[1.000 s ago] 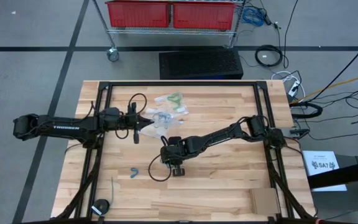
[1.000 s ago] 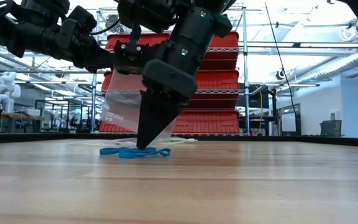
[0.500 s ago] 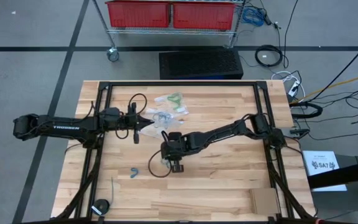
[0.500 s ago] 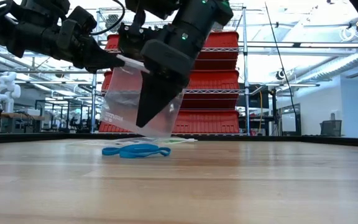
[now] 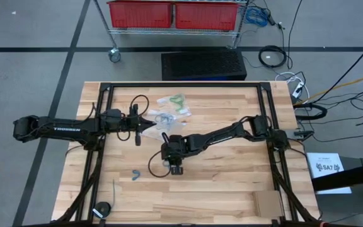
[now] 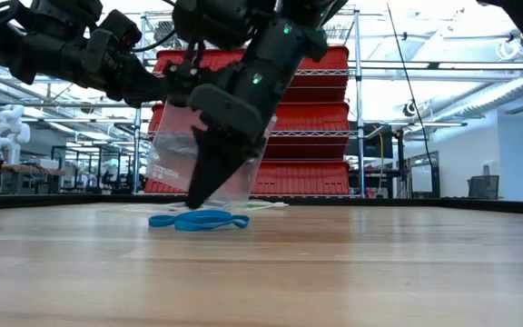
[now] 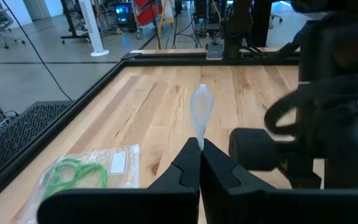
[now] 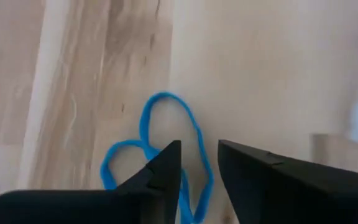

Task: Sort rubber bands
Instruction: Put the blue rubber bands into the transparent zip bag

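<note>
High view — left arm: reaches in from 9 o'clock, left gripper closed on a clear bag near table centre.
High view — right arm: comes from 3 o'clock; right gripper points down just past the bag.
Low view — rubber bands: bright blue rubber bands lie on the wood, right gripper's tips just above them.
Left wrist view: fingers pinched on the bag's edge; second bag with green bands on the table.
Right wrist view: fingers narrowly parted — blue loop between and ahead of them, not gripped.
</note>
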You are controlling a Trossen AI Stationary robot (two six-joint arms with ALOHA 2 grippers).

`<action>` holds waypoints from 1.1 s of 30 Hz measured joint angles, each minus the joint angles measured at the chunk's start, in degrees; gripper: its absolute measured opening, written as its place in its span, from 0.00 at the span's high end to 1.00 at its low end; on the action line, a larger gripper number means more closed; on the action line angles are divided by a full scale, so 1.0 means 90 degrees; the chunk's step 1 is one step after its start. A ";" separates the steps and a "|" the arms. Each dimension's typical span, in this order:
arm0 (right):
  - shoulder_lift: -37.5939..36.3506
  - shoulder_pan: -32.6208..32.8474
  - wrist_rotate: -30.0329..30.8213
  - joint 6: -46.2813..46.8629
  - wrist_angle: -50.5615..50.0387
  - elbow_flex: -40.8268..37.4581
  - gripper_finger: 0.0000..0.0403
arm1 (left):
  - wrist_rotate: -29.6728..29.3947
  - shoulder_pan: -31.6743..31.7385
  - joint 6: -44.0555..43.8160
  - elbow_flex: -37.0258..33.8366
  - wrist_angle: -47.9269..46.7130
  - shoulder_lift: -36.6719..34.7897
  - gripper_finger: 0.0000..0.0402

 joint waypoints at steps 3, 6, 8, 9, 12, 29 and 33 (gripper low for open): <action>0.0137 0.0000 -0.0109 -0.0005 0.0085 0.0002 0.77 | -0.0001 -0.0001 0.0002 0.0000 -0.0003 0.0001 1.00; 0.0207 -0.0005 -0.0019 -0.0066 0.0133 0.0007 0.81 | -0.0001 -0.0001 0.0002 0.0000 -0.0013 0.0000 1.00; 0.0209 0.0008 0.0165 -0.0175 0.0123 0.0007 0.88 | -0.0001 -0.0002 0.0002 0.0000 -0.0001 0.0001 1.00; 0.0212 0.0012 0.0225 -0.0214 0.0127 0.0007 0.92 | -0.0001 0.0000 0.0002 0.0000 -0.0017 0.0001 1.00; 0.0140 0.0004 0.0379 -0.0287 0.0074 0.0002 0.98 | -0.0004 0.0000 0.0016 0.0000 -0.0010 0.0001 1.00; -0.1110 0.0072 0.3150 -0.0618 -0.0889 0.1006 1.00 | -0.0006 -0.0001 0.0015 0.0000 -0.0007 0.0001 1.00; -0.1282 0.0145 0.4952 -0.0834 -0.1019 0.1046 1.00 | -0.0006 0.0000 0.0012 0.0000 -0.0010 -0.0001 1.00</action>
